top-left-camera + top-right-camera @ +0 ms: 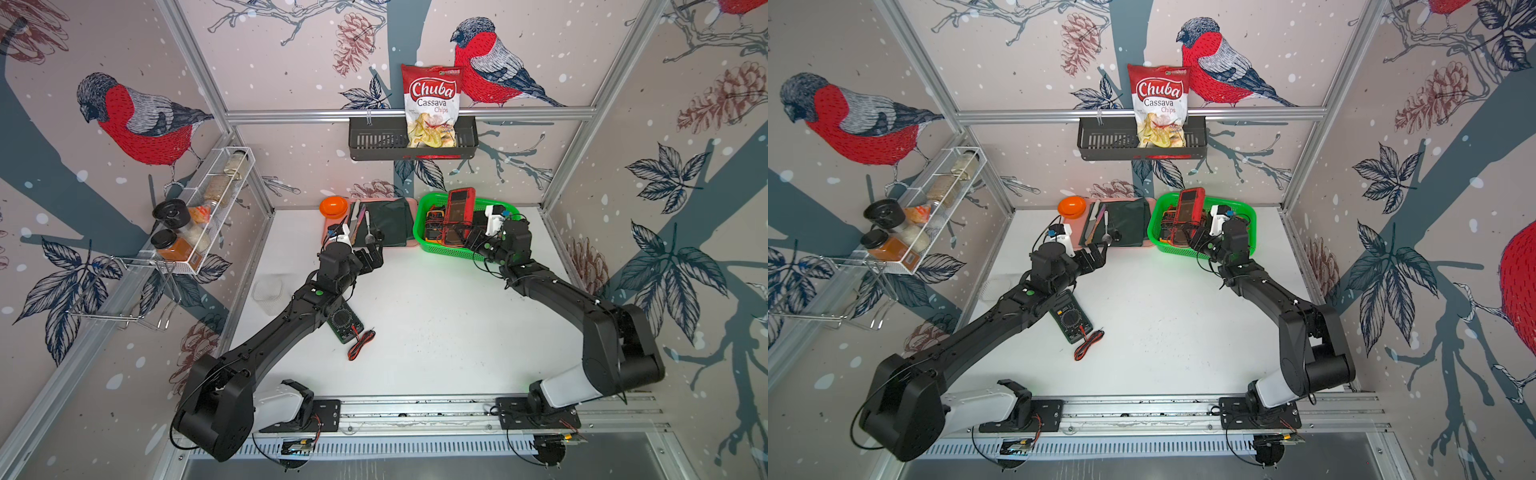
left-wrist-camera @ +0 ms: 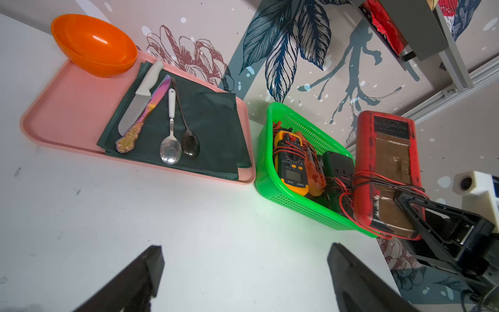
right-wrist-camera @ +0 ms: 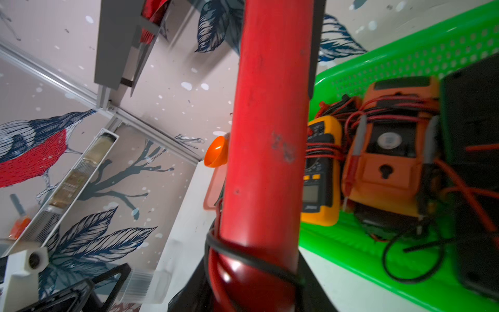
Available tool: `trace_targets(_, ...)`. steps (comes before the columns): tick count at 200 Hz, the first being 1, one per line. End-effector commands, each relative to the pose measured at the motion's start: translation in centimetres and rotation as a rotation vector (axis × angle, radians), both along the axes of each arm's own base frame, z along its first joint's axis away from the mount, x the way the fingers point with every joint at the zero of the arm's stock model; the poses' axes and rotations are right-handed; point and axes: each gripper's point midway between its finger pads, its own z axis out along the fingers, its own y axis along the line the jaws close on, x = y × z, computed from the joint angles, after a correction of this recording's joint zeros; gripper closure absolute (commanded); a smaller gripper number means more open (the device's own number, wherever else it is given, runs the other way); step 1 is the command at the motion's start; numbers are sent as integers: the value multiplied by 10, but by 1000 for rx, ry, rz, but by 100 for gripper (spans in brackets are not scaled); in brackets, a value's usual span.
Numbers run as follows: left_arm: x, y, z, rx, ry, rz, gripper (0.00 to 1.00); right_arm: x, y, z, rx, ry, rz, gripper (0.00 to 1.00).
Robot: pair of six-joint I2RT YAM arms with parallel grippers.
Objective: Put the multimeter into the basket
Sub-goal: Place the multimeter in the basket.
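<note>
My right gripper (image 1: 471,237) is clamped on the low end of the red multimeter (image 1: 459,212), a finger on each side, black and red leads wound round the body there. The meter stands tilted, top leaning toward the far wall, over the middle part of the green basket (image 1: 440,249); can't tell if its low end touches the basket floor or rim. The basket sits at the far right of the white table (image 1: 436,324), just right of the pink tray (image 2: 67,113). Inside it: a yellow multimeter (image 2: 293,162) at left, an orange multimeter (image 3: 388,162) face down beside it, a dark case (image 2: 339,164) further right, leads tangled over all. My left gripper (image 2: 245,256) is spread wide with nothing between the fingers, hanging over bare table just near of the tray. A dark green multimeter (image 1: 347,326) lies flat on the table, partly under my left arm, near of centre-left and well apart from the basket, its red-black lead bundle (image 1: 360,344) touching its near right end.
</note>
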Motion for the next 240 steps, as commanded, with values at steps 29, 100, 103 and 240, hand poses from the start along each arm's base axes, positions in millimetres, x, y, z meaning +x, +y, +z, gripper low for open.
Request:
trace_targets(29,10,-2,-4,8,-15,2,1,34,-21,-7,-46,12,-6,90)
trace_targets(100,15,-8,-19,33,31,-15,2,68,-20,-43,-23,114,35,90)
trace_targets(103,15,-8,-20,32,32,-15,1,69,-19,-44,-21,117,37,89)
trace_targets(240,24,-14,-32,39,71,-24,2,66,-55,-87,-89,269,-74,36)
